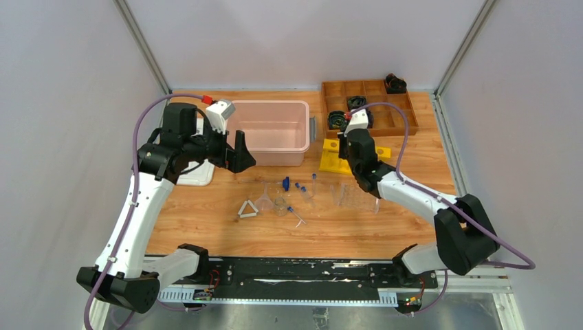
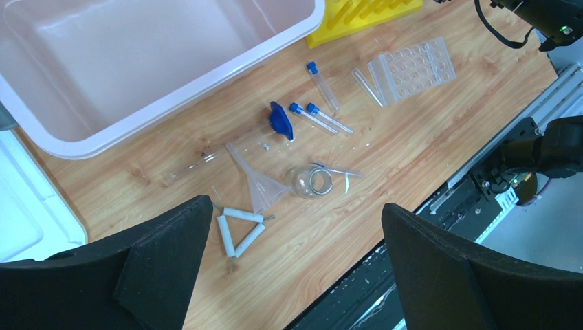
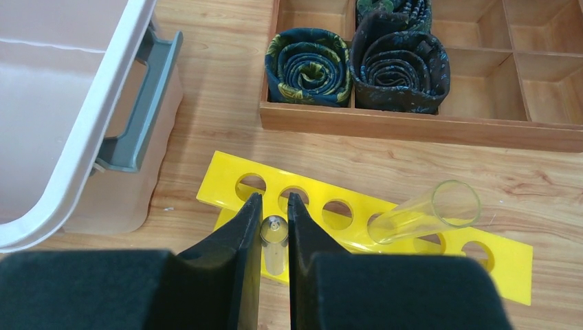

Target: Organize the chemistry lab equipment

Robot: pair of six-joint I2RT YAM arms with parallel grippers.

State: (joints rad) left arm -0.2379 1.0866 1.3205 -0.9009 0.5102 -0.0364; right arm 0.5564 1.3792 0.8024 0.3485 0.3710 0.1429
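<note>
Right gripper (image 3: 274, 206): closed narrowly on a clear tube (image 3: 273, 237), which is held upright between the pads above the holes of the yellow rack (image 3: 481, 265).
Left gripper (image 2: 295, 206): spread wide with nothing held, hovering over the loose pieces.
Held tube: judged light, stiff and smooth, so it is likely to slip under a loose pinch and to crack under a hard one.
Second tube (image 3: 426, 213): seen tilted in one of the yellow rack's holes.
Loose equipment: the blue-capped tubes (image 2: 323, 118), funnel (image 2: 260, 185), small jar (image 2: 311, 181) and white triangle (image 2: 237, 230) lie on the wood near the pink bin (image 2: 103, 137). The clear tube rack (image 2: 416, 69) sits just beside them.
Where to take hold: the tubes are best gripped across mid-barrel, the funnel by its stem, the jar across its rim — gently in each case.
</note>
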